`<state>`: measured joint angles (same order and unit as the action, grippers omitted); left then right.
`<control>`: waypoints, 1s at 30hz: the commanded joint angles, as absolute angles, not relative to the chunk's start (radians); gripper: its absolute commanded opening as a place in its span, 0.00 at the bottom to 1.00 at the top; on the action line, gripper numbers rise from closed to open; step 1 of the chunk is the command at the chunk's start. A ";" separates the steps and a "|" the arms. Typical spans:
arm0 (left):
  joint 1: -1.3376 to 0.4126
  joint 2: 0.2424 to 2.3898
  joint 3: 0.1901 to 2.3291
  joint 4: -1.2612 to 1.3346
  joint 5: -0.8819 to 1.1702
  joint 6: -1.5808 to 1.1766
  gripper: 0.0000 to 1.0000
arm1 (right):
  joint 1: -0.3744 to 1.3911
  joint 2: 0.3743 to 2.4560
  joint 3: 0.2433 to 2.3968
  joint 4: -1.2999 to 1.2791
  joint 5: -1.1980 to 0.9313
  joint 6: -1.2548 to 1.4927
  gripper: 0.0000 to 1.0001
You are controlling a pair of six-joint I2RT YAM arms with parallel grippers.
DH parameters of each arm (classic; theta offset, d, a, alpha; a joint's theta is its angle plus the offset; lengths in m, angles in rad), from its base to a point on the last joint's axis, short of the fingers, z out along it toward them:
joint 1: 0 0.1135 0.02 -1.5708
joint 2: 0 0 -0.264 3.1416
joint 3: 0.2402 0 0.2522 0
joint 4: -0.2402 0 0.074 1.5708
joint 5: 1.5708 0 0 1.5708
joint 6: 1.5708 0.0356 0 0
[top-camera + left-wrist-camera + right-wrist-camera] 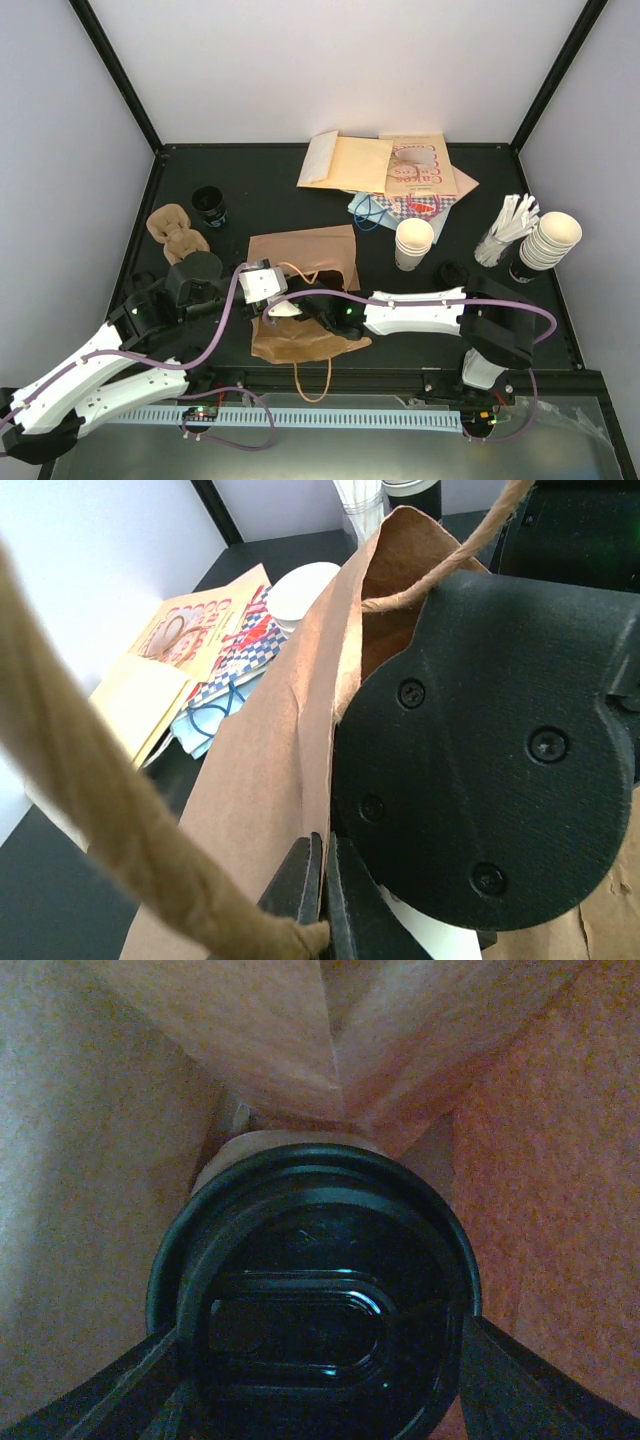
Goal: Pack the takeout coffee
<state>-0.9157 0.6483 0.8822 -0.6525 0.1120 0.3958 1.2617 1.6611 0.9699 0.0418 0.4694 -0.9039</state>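
Right wrist view: one takeout coffee (pixel 315 1290) sits inside the one paper bag (pixel 90 1160), the right gripper (pixel 320 1370) clasping it on both sides. The left gripper (pixel 322 885) is pinched closed on the bag's rim. The surface (pixel 250 180) bears two more: a middle cup stack (pixel 413 243), a right cup stack (pixel 553 238).

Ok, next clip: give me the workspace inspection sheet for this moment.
Surface: black table, no spill seen.
Job's things: takeout coffee, black lid on, inside the brown paper bag.
Clutter: upright cream cup stack, tilted cream cup stack, stirrers, printed paper bags, black cup, beige pulp carrier.
Tools: left tool shut on the bag's edge; right tool inside the bag, gripping the coffee.
Cables: purple cables along both arms.
Surroundings: white walls, black frame posts.
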 commanded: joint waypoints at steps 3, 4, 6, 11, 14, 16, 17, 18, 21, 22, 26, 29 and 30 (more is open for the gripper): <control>-0.922 0.662 0.953 -0.606 0.206 0.354 0.02 | 1.241 1.638 0.972 0.067 0.534 -0.938 0.50; -0.922 0.667 0.959 -0.607 0.212 0.350 0.02 | 1.241 1.630 0.966 0.076 0.540 -0.946 0.50; -0.922 0.676 0.971 -0.613 0.228 0.340 0.02 | 1.241 1.617 0.950 0.103 0.553 -0.963 0.50; -0.922 0.698 1.003 -0.623 0.266 0.310 0.02 | 1.240 1.610 0.945 0.101 0.564 -0.980 0.50; -0.922 0.718 1.028 -0.640 0.285 0.285 0.02 | 1.240 1.596 0.949 0.064 0.558 -0.969 0.50; -0.922 0.727 1.046 -0.647 0.295 0.264 0.02 | 1.240 1.578 0.955 0.021 0.547 -0.950 0.49; -0.922 0.731 1.053 -0.648 0.300 0.255 0.02 | 1.242 1.567 0.959 -0.008 0.541 -0.937 0.49; -0.922 0.734 1.060 -0.650 0.307 0.245 0.02 | 1.242 1.552 0.962 -0.040 0.530 -0.922 0.48; -0.922 0.749 1.082 -0.658 0.315 0.205 0.02 | 1.244 1.495 0.976 -0.156 0.486 -0.856 0.48; -0.921 0.756 1.091 -0.664 0.316 0.190 0.01 | 1.245 1.477 0.981 -0.207 0.473 -0.836 0.48; -0.919 0.789 1.126 -0.676 0.345 0.132 0.02 | 1.249 1.415 1.006 -0.425 0.382 -0.746 0.47; -0.917 0.825 1.157 -0.683 0.399 0.091 0.02 | 1.251 1.370 1.022 -0.551 0.311 -0.690 0.47; -0.916 0.841 1.168 -0.688 0.414 0.077 0.02 | 1.253 1.359 1.028 -0.590 0.294 -0.675 0.47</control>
<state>-0.9157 0.8036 1.0885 -0.6930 0.2848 0.1673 1.2579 1.4086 0.9890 -0.3519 0.3923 -0.7845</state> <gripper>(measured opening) 0.030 0.678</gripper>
